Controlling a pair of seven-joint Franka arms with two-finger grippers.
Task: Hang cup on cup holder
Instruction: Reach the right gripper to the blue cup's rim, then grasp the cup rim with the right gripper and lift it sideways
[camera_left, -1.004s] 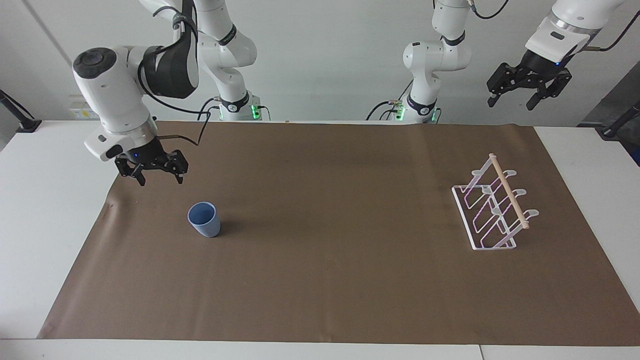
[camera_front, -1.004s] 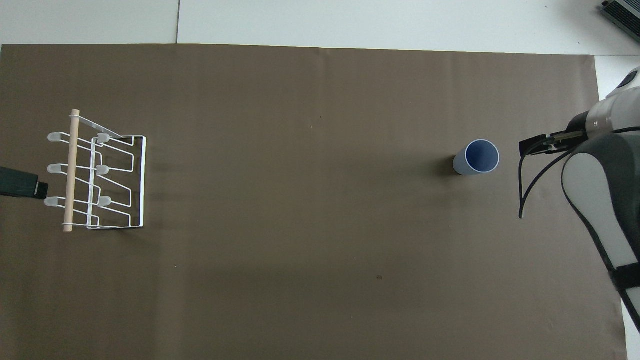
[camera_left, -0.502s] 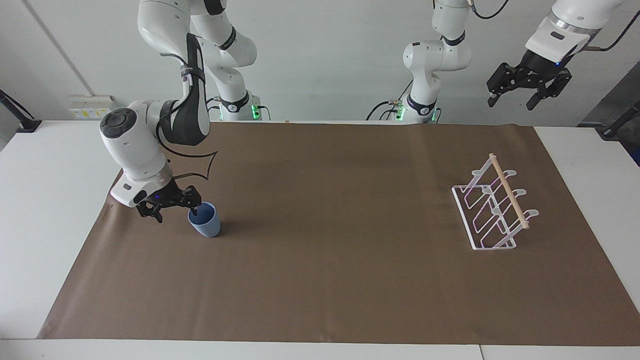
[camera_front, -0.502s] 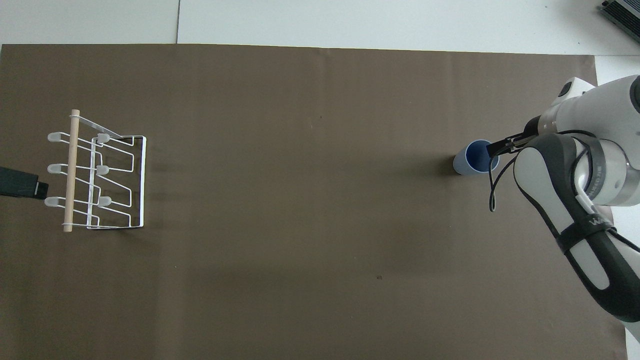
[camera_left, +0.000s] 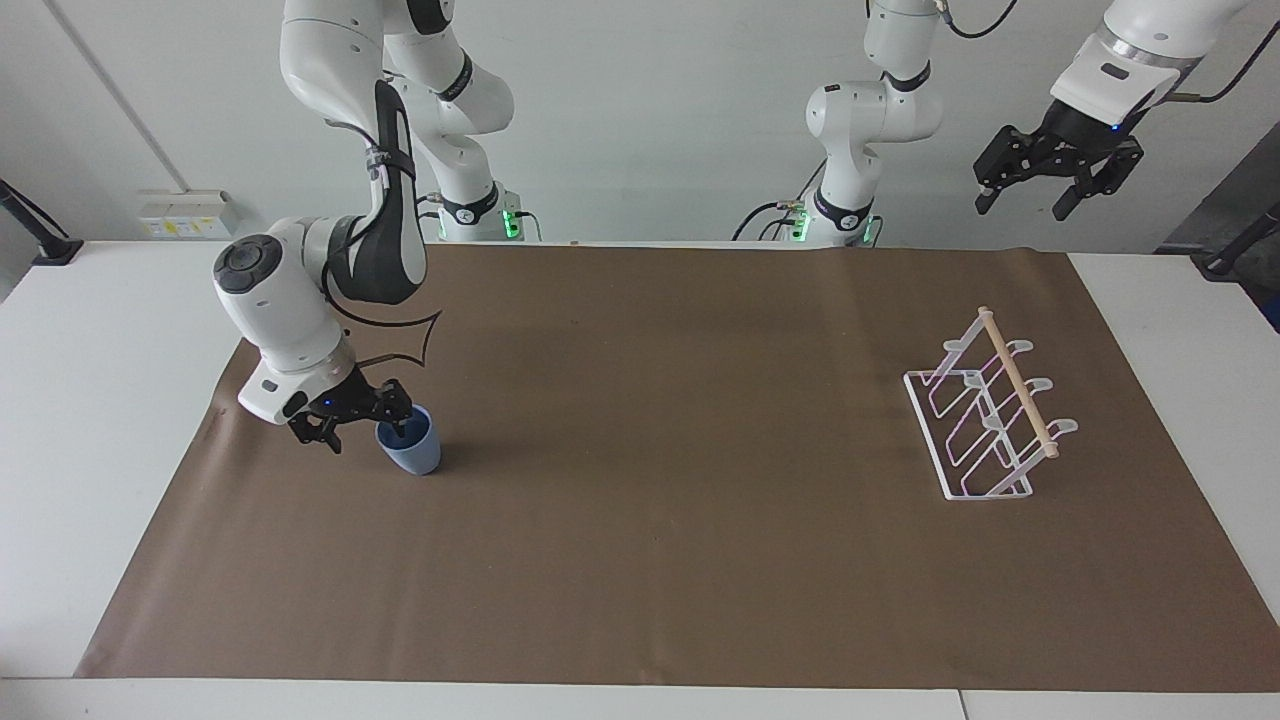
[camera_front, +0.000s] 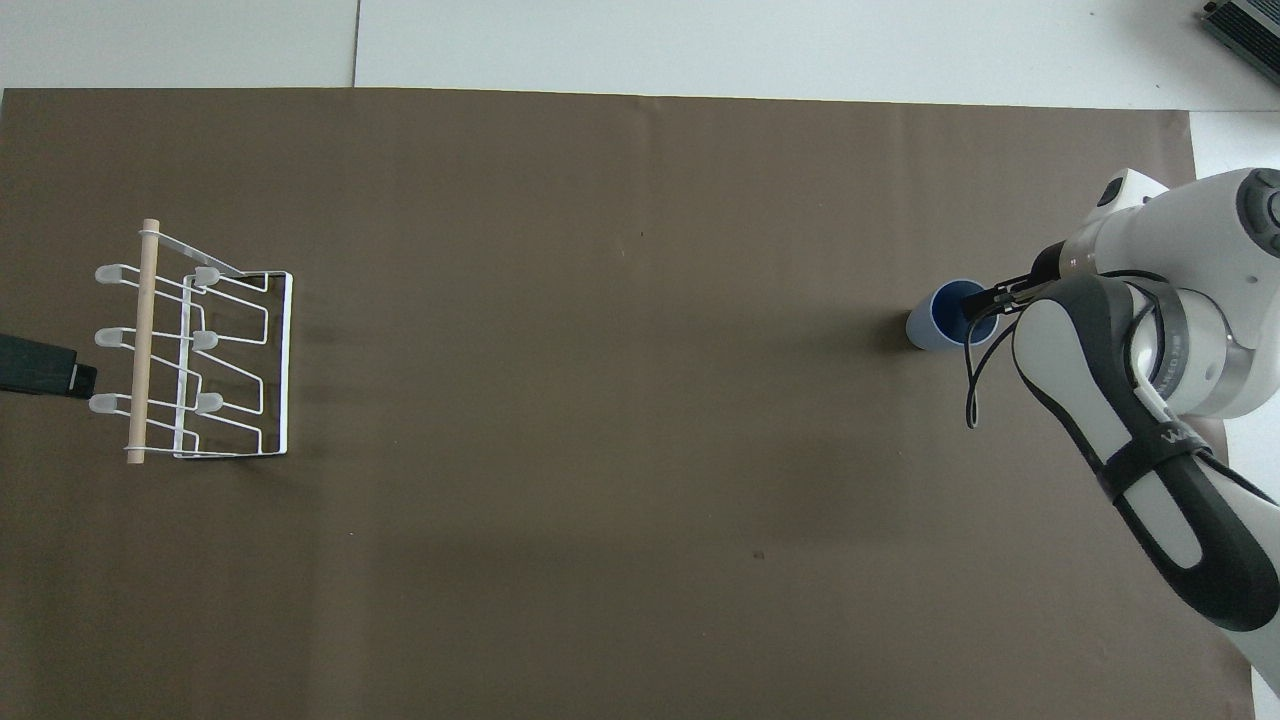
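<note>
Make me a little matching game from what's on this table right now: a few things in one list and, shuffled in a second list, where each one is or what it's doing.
Things:
1. cup
2. cup holder
3. right tool
4. left tool

Places or states:
A. raised in the air, waiting, open
B. standing upright on the brown mat, at the right arm's end
C. at the cup's rim, one finger inside it and one outside
D. on the mat at the left arm's end, nothing hung on it

Pairs: 1-B, 2-D, 3-C, 4-A
</note>
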